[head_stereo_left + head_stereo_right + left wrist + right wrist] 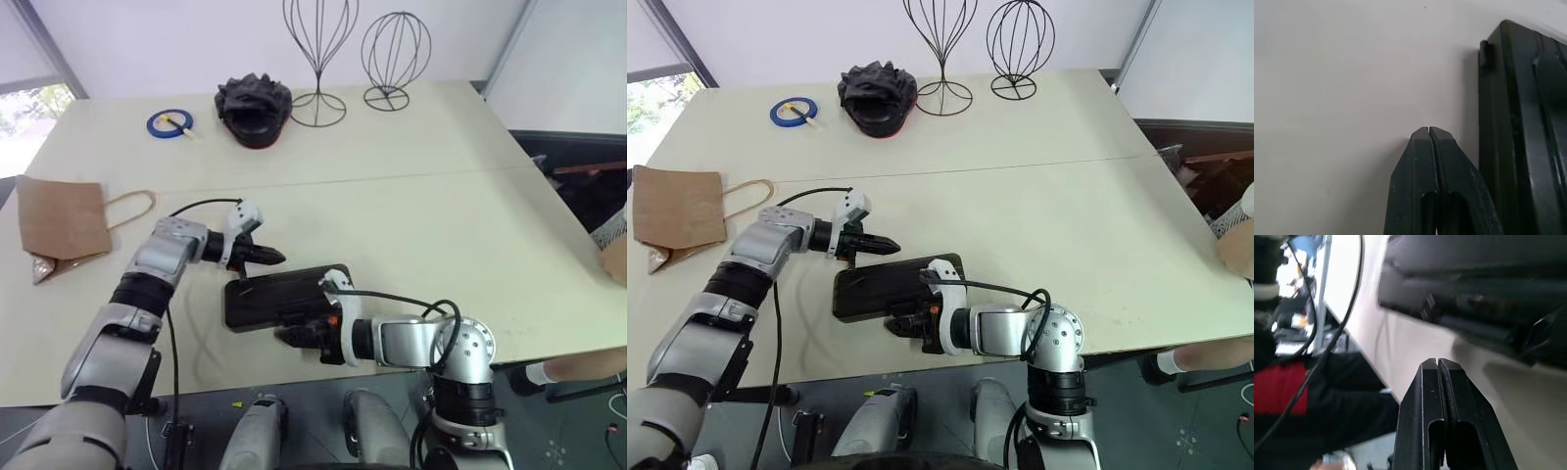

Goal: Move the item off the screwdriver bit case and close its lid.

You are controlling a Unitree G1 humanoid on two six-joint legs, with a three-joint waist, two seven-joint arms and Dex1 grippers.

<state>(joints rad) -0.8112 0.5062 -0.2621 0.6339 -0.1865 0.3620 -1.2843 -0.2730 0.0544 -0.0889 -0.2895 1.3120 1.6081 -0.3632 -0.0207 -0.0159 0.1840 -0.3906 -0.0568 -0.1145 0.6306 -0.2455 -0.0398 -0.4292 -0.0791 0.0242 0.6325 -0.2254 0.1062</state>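
Both end effectors are pinched shut, empty: left end effector [277, 258] at the flat dark grey plastic bit case's [279, 297] eleven o'clock corner, right end effector [290, 337] at six. A hard push could skid it across the cream worktop [411, 225].

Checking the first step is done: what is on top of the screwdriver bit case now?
Nothing lies on the screwdriver bit case; the paper bag lies at the table's left edge. The right gripper covers the case's near edge, so that strip is hidden.

At the far side of your cream table [411, 225] you see a blue tape roll [169, 123], a crumpled black cloth [254, 108] and two black wire head-shaped stands [318, 54] [394, 57].
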